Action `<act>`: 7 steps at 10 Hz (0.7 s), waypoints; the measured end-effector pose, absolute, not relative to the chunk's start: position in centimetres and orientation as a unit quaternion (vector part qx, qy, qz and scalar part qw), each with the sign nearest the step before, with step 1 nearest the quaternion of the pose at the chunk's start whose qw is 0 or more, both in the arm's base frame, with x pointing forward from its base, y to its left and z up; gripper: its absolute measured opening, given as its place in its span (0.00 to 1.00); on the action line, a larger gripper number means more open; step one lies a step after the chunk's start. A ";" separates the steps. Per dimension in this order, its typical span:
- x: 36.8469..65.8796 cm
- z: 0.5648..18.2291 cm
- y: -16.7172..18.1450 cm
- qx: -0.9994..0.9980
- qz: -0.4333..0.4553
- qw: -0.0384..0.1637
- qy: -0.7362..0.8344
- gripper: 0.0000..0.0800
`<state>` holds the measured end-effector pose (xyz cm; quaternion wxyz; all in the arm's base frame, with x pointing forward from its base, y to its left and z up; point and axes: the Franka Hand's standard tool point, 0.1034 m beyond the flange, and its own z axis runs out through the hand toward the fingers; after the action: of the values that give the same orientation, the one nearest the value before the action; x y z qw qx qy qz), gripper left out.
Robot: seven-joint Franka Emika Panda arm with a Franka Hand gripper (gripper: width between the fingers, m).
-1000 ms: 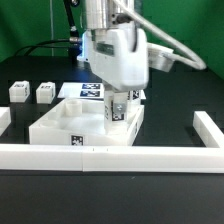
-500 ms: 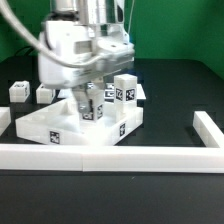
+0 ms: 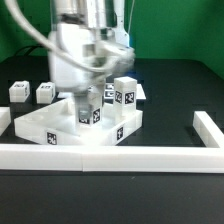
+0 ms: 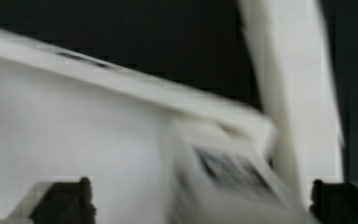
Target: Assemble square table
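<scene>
Hovering low over the table top point(image 3: 62, 122), I hold my jaws spread wide: the wrist view shows my two dark fingertips point(image 4: 60, 200) far apart, and neither one touches anything that I can make out. Between them, free of both, sits a blurred white leg point(image 4: 226, 172) with a black-and-white tag. In the exterior view my arm is smeared with blur, yet the same leg shows directly beneath me, upright inside the tray's rim, its tag facing the camera. At about two o'clock from it a second leg point(image 3: 123, 92) stands upright too, by the tray's far corner, apart from my fingertips. The table top itself lies flat on the dark surface point(image 3: 175, 100), with an edge tag point(image 3: 52, 137) turned toward seven o'clock. Out toward nine o'clock, a loose leg point(image 3: 18, 90) and its neighbour point(image 3: 44, 92) rest side by side on the surface, apart from the tray. Along six o'clock runs the low white border wall point(image 3: 110, 155), just beside the tray's near edge.
</scene>
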<state>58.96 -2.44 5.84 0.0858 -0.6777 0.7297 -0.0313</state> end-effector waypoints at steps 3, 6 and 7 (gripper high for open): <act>59.1 6.2 -2.0 -0.779 -0.032 0.082 0.621 0.80; 59.1 6.3 -2.1 -0.840 -0.039 0.077 0.535 0.81; 59.4 6.9 -2.5 -0.888 -0.032 0.066 0.453 0.81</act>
<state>59.42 -2.46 6.94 0.0658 -0.8885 0.4530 -0.0323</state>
